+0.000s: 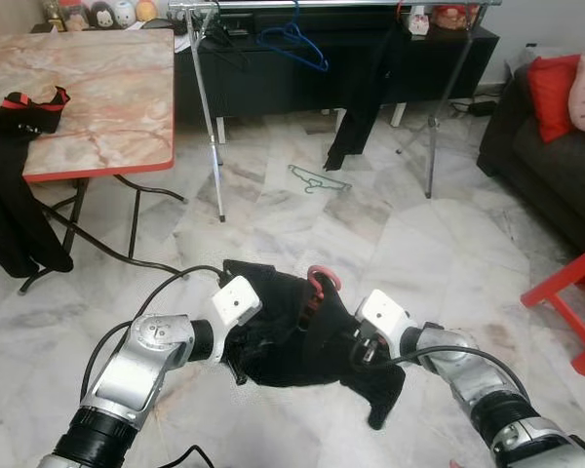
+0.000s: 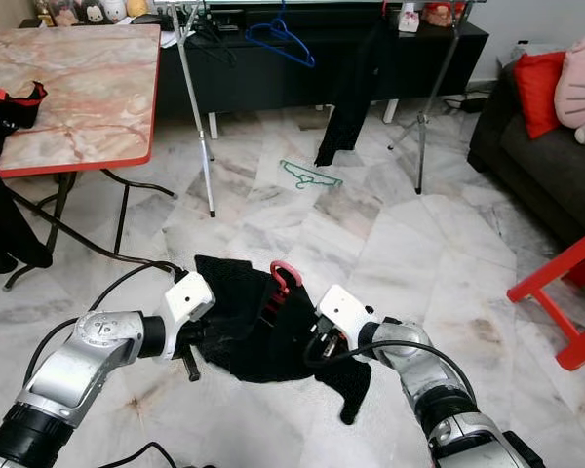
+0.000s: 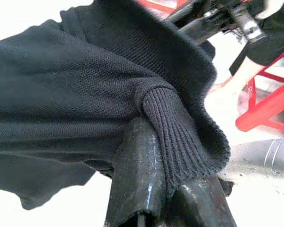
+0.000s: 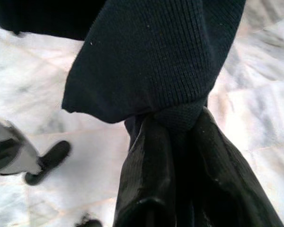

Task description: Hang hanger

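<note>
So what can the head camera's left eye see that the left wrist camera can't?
The left eye view takes in the room: the clothes rack with a blue hanger, a green hanger on the floor, the marble table, and both arms. The left wrist view shows, close up, the left end effector pinching a ribbed cuff, plus a red stool. Both show the black sweater.

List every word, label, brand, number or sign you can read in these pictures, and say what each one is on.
None can be read.
The black garment held between the left gripper and the right gripper shows no label or print.
The small figures on the black cabinet are too small and blurred for any text.
The pink cushion bears a cartoon face, no words.
</note>
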`<state>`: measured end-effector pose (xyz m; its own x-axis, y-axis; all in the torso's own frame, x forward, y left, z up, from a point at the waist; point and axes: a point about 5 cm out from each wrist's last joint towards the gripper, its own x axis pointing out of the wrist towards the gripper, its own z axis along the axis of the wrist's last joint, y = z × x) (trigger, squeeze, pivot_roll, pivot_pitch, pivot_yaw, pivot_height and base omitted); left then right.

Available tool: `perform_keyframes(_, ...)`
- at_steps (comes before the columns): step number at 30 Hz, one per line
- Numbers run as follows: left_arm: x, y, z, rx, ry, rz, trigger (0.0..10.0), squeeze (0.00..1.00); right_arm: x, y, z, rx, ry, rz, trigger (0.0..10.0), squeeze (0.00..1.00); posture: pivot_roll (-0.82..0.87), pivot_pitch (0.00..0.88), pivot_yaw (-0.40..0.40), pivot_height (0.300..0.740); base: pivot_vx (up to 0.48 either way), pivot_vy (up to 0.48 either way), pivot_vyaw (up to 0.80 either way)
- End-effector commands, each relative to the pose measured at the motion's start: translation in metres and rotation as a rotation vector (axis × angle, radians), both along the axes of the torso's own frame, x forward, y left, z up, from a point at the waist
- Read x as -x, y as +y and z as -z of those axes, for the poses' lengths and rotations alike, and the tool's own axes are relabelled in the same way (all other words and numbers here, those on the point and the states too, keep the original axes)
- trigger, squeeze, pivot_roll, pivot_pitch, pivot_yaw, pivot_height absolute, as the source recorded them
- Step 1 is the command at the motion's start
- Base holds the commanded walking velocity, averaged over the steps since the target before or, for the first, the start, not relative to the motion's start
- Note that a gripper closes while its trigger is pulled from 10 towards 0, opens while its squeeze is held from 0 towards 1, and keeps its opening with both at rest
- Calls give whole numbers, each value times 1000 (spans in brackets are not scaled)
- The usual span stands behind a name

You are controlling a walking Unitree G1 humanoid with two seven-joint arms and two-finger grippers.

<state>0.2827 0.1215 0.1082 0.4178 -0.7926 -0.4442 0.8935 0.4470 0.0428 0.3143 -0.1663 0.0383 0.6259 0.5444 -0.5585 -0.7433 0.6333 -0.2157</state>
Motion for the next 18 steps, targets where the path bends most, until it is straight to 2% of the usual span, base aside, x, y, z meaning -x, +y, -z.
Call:
perform_keyframes(1, 7, -11, -2, 23, 13, 60, 10000, 0, -9, -3, -7, 24, -59, 64, 0, 0, -22, 40, -46, 740, 0, 0, 0)
perform_keyframes(13, 17, -22, -8, 37, 25, 147, 10000, 0, -15, 1, -8, -61, -88, 214, 0, 0, -16, 50, -46, 740, 0, 0, 0)
perform_keyframes(14, 17, -22, -8, 37, 26, 148, 10000, 67, -17, 2, -10, -70, -96, 225, 0, 0, -16, 50, -46, 740, 0, 0, 0)
perform_keyframes(15, 17, -22, -8, 37, 26, 148, 10000, 67, -17, 2, -10, -70, -96, 225, 0, 0, -16, 50, -46, 740, 0, 0, 0)
perform_keyframes(16, 18, -22, -8, 37, 25, 147, 10000, 714, -20, 2, -13, -83, -109, 243, 0, 0, -16, 50, -46, 740, 0, 0, 0)
perform_keyframes(17, 18, -22, -8, 37, 25, 147, 10000, 714, -20, 2, -13, -83, -109, 243, 0, 0, -16, 50, -46, 740, 0, 0, 0)
perform_keyframes(18, 17, -22, -8, 38, 23, 145, 10000, 1000, -24, 3, -19, -94, -137, 267, 0, 0, -17, 54, -48, 740, 0, 0, 0)
